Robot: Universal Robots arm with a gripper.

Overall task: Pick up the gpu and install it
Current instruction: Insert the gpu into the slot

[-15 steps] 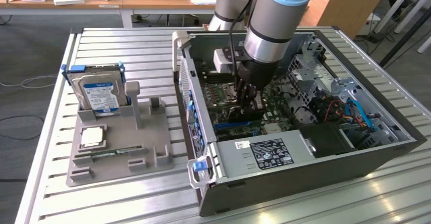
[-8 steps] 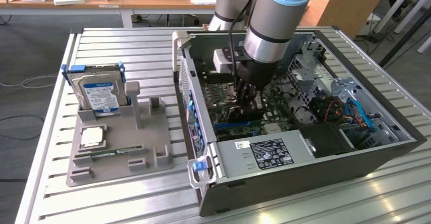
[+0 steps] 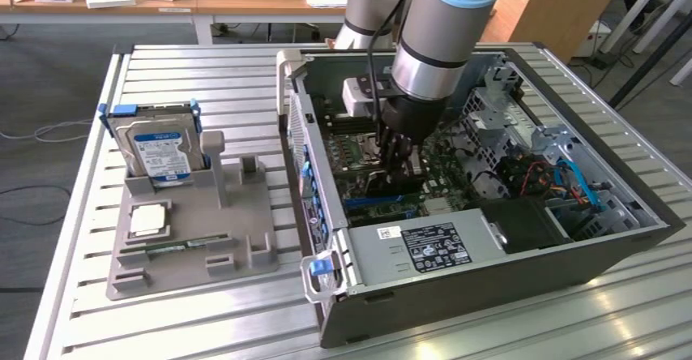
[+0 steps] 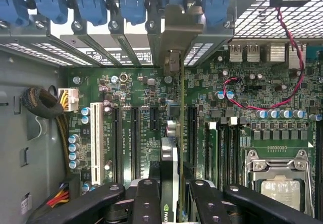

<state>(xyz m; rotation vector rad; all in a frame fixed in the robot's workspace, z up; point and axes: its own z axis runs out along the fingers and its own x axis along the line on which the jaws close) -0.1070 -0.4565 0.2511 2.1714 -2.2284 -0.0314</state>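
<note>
Pinching the gpu (image 4: 170, 171), a thin dark circuit card with a silver metal end bracket, the black end effector (image 4: 174, 189) grips both its faces in the wrist view. The card stands edge-on over the green motherboard (image 4: 141, 93), among long black slots; whether it is seated cannot be told. In the exterior view, the silver-and-blue arm (image 3: 443, 36) drops steeply into the open black computer case (image 3: 605, 255) at frame centre, on the slatted metal counter (image 3: 194, 319).
</note>
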